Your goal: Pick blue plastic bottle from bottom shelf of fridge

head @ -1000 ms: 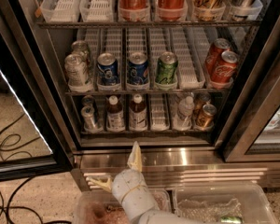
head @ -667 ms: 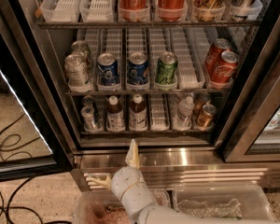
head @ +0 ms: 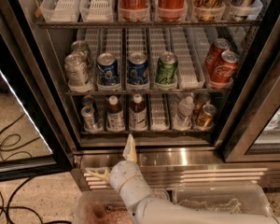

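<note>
Camera view: gripper (head: 109,155) low against the fridge (head: 200,158) base, fingers (head: 129,149) spread wide, empty, ready to straddle. Blue plastic bottle (head: 137,113) just above them, upright at the bottom shelf (head: 151,132) front, within easy reach.

Single high view facing fridge (head: 191,158) front, near; claw (head: 108,154) low centre.

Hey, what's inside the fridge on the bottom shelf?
Two silver cans, two brown white-capped bottles, a clear bottle, two gold cans. Anything further back is hidden. The gripper hangs below the shelf, fingers open.
</note>
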{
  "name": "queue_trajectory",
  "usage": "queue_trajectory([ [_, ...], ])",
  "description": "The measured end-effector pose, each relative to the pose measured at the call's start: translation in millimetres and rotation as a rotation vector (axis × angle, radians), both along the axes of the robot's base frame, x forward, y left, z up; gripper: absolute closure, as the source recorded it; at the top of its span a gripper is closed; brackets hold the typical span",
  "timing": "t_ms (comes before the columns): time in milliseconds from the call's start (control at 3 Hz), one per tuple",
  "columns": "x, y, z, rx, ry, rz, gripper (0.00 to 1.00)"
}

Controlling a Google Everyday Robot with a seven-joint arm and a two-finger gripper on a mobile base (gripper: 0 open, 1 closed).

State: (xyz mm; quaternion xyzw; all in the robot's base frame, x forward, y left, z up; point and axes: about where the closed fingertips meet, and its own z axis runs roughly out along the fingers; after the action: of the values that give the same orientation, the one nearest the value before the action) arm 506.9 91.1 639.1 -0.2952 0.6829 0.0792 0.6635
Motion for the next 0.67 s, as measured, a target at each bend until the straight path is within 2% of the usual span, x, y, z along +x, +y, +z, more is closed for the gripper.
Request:
queue_trajectory([
  [333,14.3,-0.9,4.7,0.055,-0.020,-0.025,0.00],
  [667,33.7,-2.2,3.5,0.093,-0.010,-0.061,0.00],
])
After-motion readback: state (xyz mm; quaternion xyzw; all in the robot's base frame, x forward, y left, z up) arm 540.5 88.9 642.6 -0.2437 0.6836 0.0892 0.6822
